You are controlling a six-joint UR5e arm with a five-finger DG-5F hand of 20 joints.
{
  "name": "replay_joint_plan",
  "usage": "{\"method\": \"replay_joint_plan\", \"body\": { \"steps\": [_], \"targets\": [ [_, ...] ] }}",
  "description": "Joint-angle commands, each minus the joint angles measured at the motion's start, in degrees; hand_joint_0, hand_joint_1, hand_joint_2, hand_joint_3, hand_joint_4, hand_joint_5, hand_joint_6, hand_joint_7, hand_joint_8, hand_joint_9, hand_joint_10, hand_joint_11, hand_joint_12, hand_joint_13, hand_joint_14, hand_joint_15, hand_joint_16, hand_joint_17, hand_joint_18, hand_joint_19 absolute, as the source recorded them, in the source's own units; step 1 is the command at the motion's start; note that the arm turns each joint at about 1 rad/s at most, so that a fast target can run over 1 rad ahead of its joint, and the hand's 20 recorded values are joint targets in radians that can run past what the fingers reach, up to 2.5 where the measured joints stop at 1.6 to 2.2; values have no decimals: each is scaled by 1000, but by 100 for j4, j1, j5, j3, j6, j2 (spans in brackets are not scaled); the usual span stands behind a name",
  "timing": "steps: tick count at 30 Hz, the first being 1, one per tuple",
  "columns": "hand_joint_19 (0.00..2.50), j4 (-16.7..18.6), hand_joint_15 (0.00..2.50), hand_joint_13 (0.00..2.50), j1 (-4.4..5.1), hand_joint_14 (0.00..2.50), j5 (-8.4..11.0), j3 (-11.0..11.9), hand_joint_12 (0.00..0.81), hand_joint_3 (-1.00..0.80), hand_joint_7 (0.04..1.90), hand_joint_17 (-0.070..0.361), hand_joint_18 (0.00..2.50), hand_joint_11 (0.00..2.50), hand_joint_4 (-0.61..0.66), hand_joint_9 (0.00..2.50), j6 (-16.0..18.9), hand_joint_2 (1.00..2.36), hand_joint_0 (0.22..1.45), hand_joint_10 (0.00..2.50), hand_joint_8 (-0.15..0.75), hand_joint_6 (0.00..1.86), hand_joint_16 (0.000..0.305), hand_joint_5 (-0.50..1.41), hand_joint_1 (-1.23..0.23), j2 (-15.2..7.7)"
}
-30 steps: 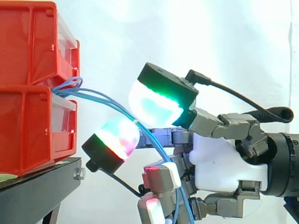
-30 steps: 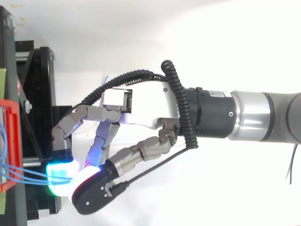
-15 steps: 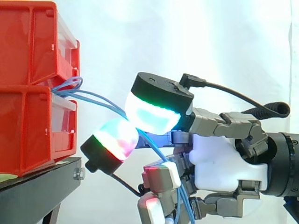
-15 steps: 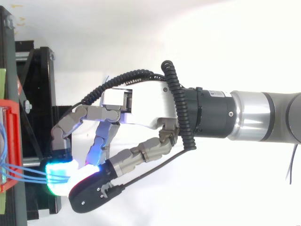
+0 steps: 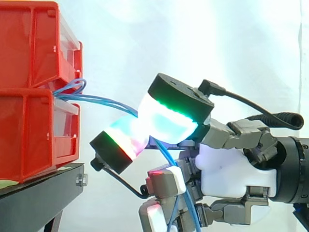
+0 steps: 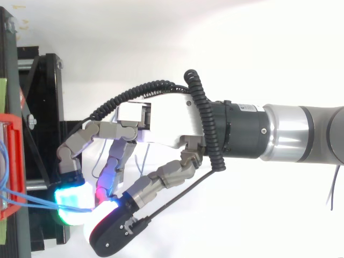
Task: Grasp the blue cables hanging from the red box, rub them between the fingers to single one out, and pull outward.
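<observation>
Thin blue cables (image 5: 99, 100) come out of the gap between the two stacked red boxes (image 5: 34, 92) at the left and run right into my hand (image 5: 227, 169). Two glowing pads (image 5: 166, 121) are pressed together on the cables, one above with a green and white glow, one below with pink and cyan. Past the pinch the cables drop down in front of the palm (image 5: 186, 208). From above, the cables (image 6: 32, 200) stretch from the red box (image 6: 11, 166) to the cyan pad (image 6: 72, 200). The hand (image 6: 161, 123) is shut on them.
The red boxes stand on a black stand (image 5: 38, 193), whose frame (image 6: 45, 107) runs along the left edge from above. A white curtain is behind everything. The arm (image 6: 290, 131) enters from the right.
The upper pad slid right and slightly down along the cables while the lower pad tilted and moved beneath it. The cables now bunch closer and run straighter from the box.
</observation>
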Motion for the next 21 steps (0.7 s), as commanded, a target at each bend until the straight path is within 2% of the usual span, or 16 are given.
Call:
{"method": "replay_joint_plan", "body": {
  "steps": [1, 2, 4, 7, 13, 18, 21],
  "targets": [
    [606, 0, 574, 1086, 1, 23, 0, 0, 335, -500, 963, 103, 941, 844, -119, 1192, 0, 1000, 793, 25, 266, 917, 46, -178, -904, 0],
    [603, 0, 575, 1088, 1, 23, 0, 0, 336, -500, 927, 103, 946, 839, -40, 1191, 0, 1000, 753, 23, 267, 907, 46, -172, -902, 0],
    [623, 0, 570, 1088, 1, 22, 0, 0, 336, -500, 907, 103, 943, 842, 6, 1201, 0, 1000, 696, 26, 270, 896, 46, -164, -872, 0],
    [647, 0, 584, 1097, 1, 25, 0, 0, 351, -500, 906, 104, 949, 842, 26, 1208, 0, 1000, 583, 25, 282, 890, 46, -159, -816, -9],
    [648, 0, 574, 1137, 1, 22, 0, 0, 386, -500, 899, 119, 1019, 822, 59, 1242, 0, 1000, 487, 24, 309, 877, 53, -153, -698, 0],
    [658, 9, 572, 1138, 1, 20, 0, 0, 385, -500, 899, 120, 1027, 804, 61, 1243, 0, 1000, 495, 24, 315, 871, 53, -151, -631, 0],
    [693, 9, 587, 1119, 1, 21, 0, 0, 364, -500, 938, 109, 979, 826, 36, 1236, 0, 1000, 594, 27, 292, 866, 48, -151, -560, 0]
  ]
}}
